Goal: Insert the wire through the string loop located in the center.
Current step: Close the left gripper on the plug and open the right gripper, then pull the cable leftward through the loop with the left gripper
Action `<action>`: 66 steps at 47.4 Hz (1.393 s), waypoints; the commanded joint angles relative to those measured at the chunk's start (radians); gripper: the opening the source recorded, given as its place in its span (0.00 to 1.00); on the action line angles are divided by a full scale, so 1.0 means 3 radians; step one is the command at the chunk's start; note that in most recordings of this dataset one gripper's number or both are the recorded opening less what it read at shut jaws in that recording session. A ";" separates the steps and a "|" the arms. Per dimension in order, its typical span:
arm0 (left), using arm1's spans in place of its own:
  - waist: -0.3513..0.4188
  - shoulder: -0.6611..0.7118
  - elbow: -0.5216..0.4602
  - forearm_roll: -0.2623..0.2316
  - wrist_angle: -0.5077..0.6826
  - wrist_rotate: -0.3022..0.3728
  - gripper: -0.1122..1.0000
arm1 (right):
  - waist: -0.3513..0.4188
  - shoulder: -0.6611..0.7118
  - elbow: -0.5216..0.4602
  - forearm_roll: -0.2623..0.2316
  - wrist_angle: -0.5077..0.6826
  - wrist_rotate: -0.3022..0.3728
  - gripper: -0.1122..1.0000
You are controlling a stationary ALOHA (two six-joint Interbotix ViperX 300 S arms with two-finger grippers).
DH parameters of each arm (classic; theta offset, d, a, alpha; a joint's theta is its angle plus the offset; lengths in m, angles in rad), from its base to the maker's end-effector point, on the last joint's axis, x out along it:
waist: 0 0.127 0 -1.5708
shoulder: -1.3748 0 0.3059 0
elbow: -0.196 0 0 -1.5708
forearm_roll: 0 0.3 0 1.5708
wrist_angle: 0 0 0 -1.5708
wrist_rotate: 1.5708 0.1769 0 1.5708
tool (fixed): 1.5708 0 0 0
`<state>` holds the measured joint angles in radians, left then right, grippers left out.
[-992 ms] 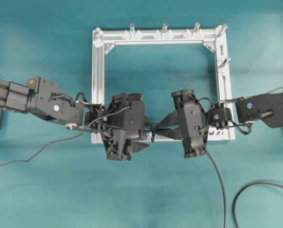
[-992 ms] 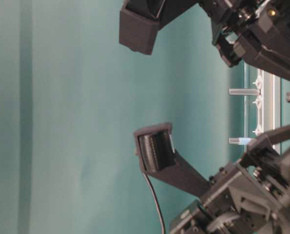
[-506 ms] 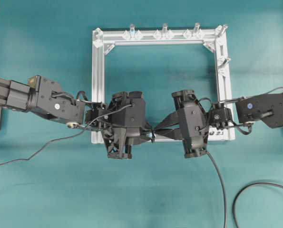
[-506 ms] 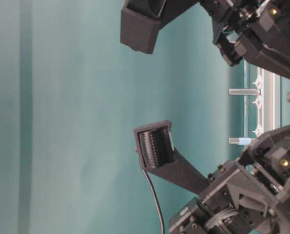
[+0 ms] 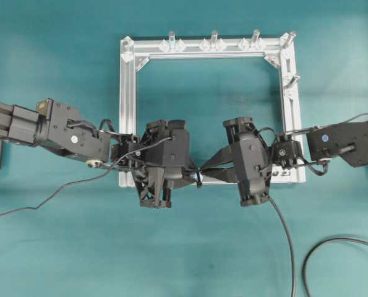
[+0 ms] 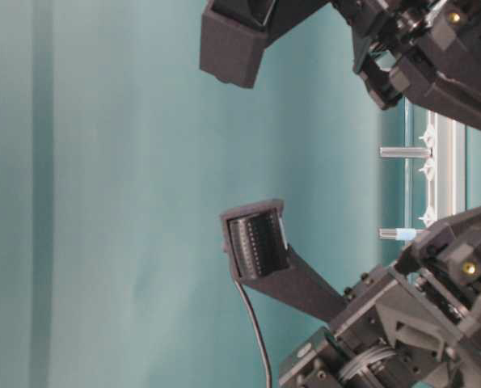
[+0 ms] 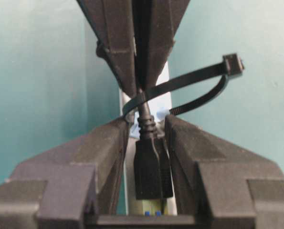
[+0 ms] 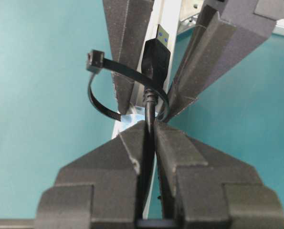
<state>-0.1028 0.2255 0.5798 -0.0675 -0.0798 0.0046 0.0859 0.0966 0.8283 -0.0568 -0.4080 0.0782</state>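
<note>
Over the near bar of the aluminium frame [image 5: 128,111] the two grippers are meeting tip to tip. The right gripper [image 8: 150,125] is pinching the wire [image 8: 150,107] just behind its plug [image 7: 151,167], jaws nearly together. The plug is sitting past the string loop [image 7: 189,88] — the loop is encircling the wire's neck, wrapped round the frame bar beside a pale-blue tag [image 8: 132,119]. The left gripper [image 7: 146,126] is closing its fingers [image 7: 108,152] against both sides of the plug, partway narrowed. In the overhead view the wire is trailing off behind the right gripper across the teal table [image 5: 60,62].
</note>
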 commanded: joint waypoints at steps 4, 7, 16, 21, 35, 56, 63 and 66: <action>-0.0020 -0.0082 -0.0061 0.0010 0.0000 0.0005 0.35 | 0.0000 -0.0046 -0.0020 -0.0010 -0.0046 -0.0005 0.16; -0.0015 -0.0087 -0.0061 0.0015 0.0000 0.0005 0.35 | -0.0005 -0.0046 -0.0015 -0.0010 -0.0041 -0.0005 0.16; -0.0015 -0.0082 -0.0061 0.0010 0.0000 0.0005 0.35 | 0.0000 -0.0046 -0.0031 -0.0010 -0.0026 0.0020 0.16; -0.0020 -0.0087 -0.0061 0.0010 0.0000 0.0005 0.35 | 0.0000 -0.0046 -0.0036 -0.0010 0.0020 0.0026 0.16; -0.0015 -0.0087 -0.0072 0.0010 0.0000 0.0005 0.35 | 0.0000 -0.0046 -0.0041 -0.0010 0.0031 0.0010 0.31; -0.0015 -0.0087 -0.0077 0.0010 0.0000 0.0000 0.35 | 0.0000 -0.0051 -0.0041 -0.0010 0.0026 0.0010 0.86; -0.0015 -0.0092 -0.0077 0.0010 0.0000 0.0000 0.35 | -0.0005 -0.0097 -0.0026 -0.0010 0.0031 0.0015 0.86; -0.0015 -0.0092 -0.0077 0.0010 0.0005 0.0005 0.35 | -0.0005 -0.0123 -0.0010 -0.0010 0.0031 0.0015 0.86</action>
<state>-0.1043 0.2255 0.5783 -0.0675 -0.0767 0.0046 0.0859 0.0951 0.8299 -0.0583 -0.3958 0.0828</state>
